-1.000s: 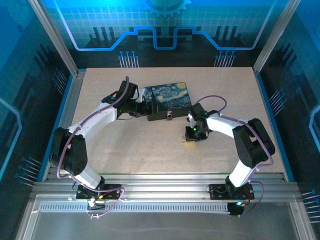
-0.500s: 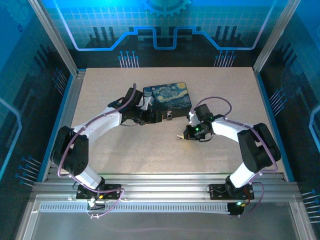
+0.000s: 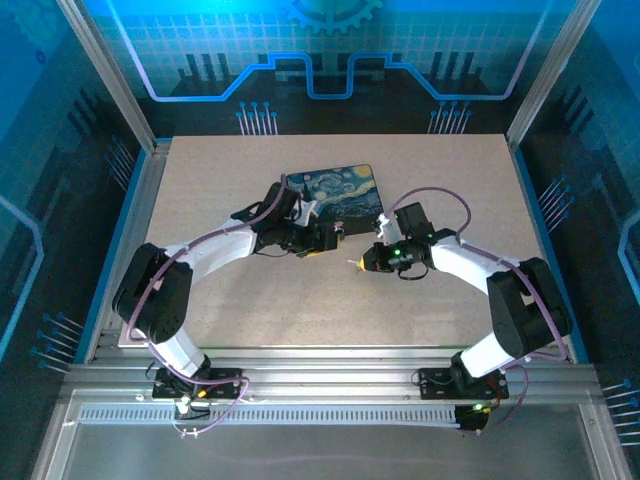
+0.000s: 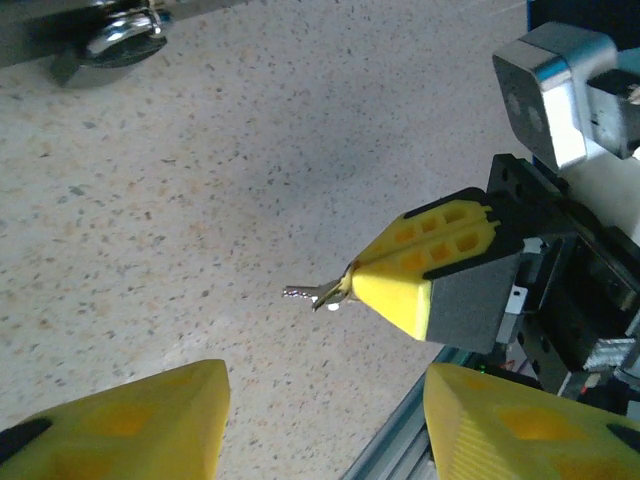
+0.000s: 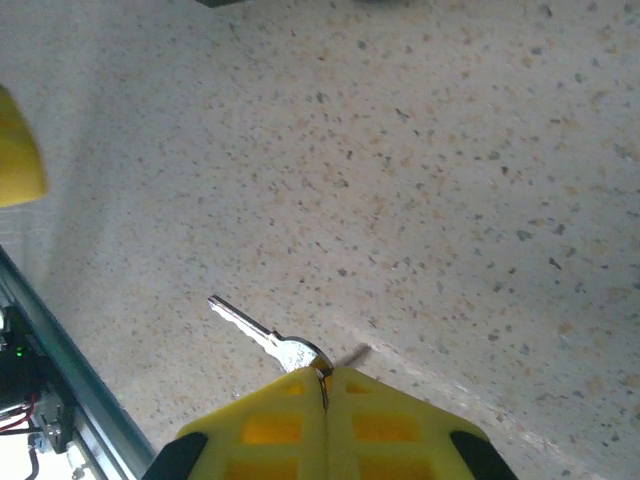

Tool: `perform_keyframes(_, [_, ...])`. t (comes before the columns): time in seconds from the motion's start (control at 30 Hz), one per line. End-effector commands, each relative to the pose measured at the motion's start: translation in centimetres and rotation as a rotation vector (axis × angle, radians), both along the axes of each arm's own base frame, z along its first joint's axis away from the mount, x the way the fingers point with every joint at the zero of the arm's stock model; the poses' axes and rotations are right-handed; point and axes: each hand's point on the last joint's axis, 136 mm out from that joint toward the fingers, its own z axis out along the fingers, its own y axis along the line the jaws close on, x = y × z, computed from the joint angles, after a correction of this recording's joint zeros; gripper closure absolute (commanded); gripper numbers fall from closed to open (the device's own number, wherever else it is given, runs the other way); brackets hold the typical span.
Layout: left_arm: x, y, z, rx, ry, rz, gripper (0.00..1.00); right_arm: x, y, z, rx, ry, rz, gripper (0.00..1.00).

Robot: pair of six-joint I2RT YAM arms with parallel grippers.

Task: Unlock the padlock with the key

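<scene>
Currently right jaws are pinching the thin silvery metal key (image 5: 270, 340) by its head, probably stiff, slippery; left jaws are gaping, empty

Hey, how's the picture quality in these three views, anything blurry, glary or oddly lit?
Top view: blue cast at the edges, table evenly lit. Left wrist view: its own fingers blurred at the bottom, glare on the padlock, key fairly sharp. Right wrist view: key crisp, a soft shadow edge beside it.
</scene>
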Motion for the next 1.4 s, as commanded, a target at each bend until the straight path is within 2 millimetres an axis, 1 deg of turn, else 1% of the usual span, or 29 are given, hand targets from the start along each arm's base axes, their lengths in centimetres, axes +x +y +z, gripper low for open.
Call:
perform_keyframes(0.0, [-0.3,-1.3,0.0,-0.058,0.026,-0.025,0.46,-0.2,0.4,1.3,0.055,-0.014,0.01,0.94])
perform_keyframes(0.23, [-0.5,-2.3,-0.4,-0.073,0.035,-0.047,0.51,-0.2,1.2,2.3,0.103,-0.016,0.019,0.93])
perform_keyframes(0.53, [-1.0,-2.7,-1.3,-0.068,0.05,-0.075,0.57,0.0,2.0,3.7,0.141,-0.024,0.025,0.93])
perform_keyframes(0.7, [-1.0,-2.9,-1.4,-0.073,0.053,-0.082,0.61,0.0,2.3,4.0,0.146,-0.022,0.031,0.93])
perform_keyframes(0.83, [-1.3,-3.2,-1.4,-0.082,0.055,-0.098,0.66,0.1,2.4,4.1,0.148,-0.02,0.032,0.93])
perform_keyframes(1.1, [-1.6,-3.8,-1.5,-0.089,0.062,-0.12,0.68,0.1,2.7,4.3,0.153,-0.025,0.036,0.93])
perform_keyframes(1.2, [-1.6,-3.9,-1.3,-0.094,0.061,-0.123,0.73,0.1,2.7,4.2,0.15,-0.022,0.038,0.93])
perform_keyframes(1.3, [-1.5,-3.9,-1.3,-0.095,0.062,-0.124,0.75,0.1,2.6,4.2,0.149,-0.019,0.037,0.93])
perform_keyframes(1.37, [-1.5,-3.9,-1.3,-0.095,0.062,-0.125,0.8,0.0,2.7,4.2,0.15,-0.02,0.04,0.93])
